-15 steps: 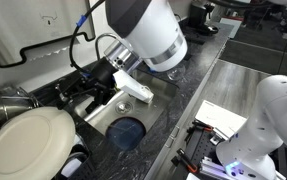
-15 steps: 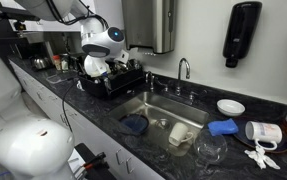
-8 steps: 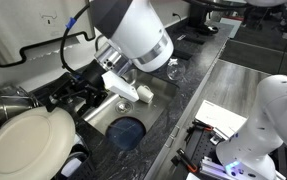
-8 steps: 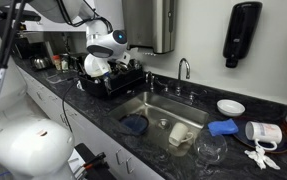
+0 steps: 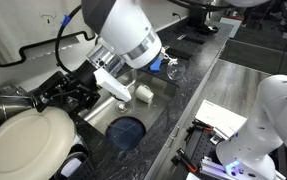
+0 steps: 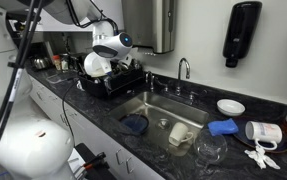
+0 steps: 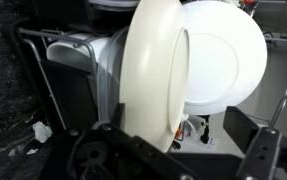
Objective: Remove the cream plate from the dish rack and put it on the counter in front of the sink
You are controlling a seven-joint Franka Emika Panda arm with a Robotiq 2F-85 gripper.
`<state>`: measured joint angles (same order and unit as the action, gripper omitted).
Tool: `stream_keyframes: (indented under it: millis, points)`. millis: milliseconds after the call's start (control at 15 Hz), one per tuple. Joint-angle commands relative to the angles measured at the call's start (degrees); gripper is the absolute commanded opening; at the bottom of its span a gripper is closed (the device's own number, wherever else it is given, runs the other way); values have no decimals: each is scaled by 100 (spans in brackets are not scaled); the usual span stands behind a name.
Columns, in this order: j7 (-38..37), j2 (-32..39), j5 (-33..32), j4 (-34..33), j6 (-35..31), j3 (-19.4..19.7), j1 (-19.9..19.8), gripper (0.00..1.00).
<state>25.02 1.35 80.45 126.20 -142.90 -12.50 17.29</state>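
The cream plate (image 5: 28, 140) stands on edge in the dish rack (image 6: 118, 80), which is partly hidden by pots and dishes. In the wrist view the cream plate (image 7: 148, 70) is edge-on and close, with a whiter plate (image 7: 228, 50) right behind it. My gripper (image 7: 178, 125) is open, and the cream plate's lower rim lies between its dark fingers (image 7: 245, 128) without clear contact. In both exterior views the gripper (image 5: 73, 98) (image 6: 110, 58) is at the rack. The sink (image 6: 158, 103) lies beside the rack, with the dark counter (image 6: 98, 108) in front.
A dark blue dish (image 5: 126, 131) and a white cup (image 5: 142, 94) lie in the sink. Metal pots (image 5: 13, 97) stand behind the plates. A faucet (image 6: 183, 68) rises behind the sink. A glass (image 5: 171, 68) stands on the counter (image 5: 198, 85).
The arm has moved only slightly at the dish rack, with the gripper already by the plates. The plates have not moved.
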Motion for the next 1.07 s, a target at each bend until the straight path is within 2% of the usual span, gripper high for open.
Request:
stream_keyframes:
  millis: [0, 667, 1000]
  points:
    - [74, 221, 84, -163, 112, -80, -103, 100]
    - [-55, 30, -90, -45, 74, -56, -134, 100]
    - [-464, -15, -676, -3, 55, -39, -168, 100]
